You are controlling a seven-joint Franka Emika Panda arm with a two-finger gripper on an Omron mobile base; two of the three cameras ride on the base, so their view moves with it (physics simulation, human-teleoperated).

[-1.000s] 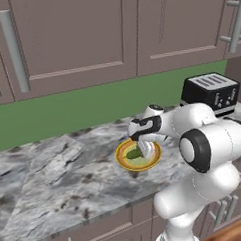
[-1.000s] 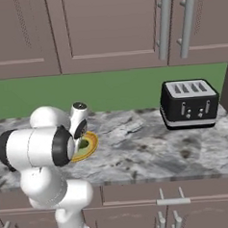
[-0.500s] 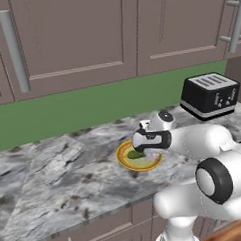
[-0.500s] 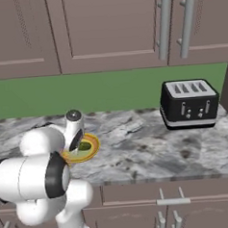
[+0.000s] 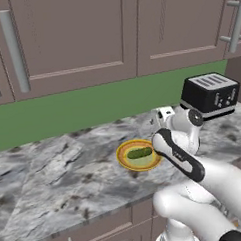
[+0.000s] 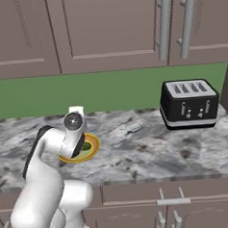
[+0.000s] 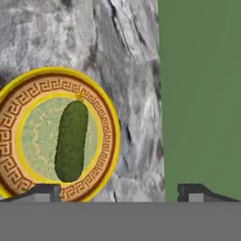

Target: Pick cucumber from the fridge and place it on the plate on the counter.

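The cucumber (image 7: 71, 141) lies flat in the pale centre of the plate (image 7: 107, 117) on the marbled worktop (image 5: 55, 171), left of the black toaster (image 5: 210, 94). The pincer (image 7: 120, 192) hangs above it with its tips spread wide, holding nothing. It looks a light, stiff little thing with a bumpy skin that should give grip; I'd take it across the middle, as the round body may roll

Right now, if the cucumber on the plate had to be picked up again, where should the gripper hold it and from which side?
Grip the cucumber at its middle, coming straight down from above. It lies flat in the plate, so its long sides are free. Turn the fingers across its short width, since the body is narrow there, and the rim would likely block a low sideways approach.
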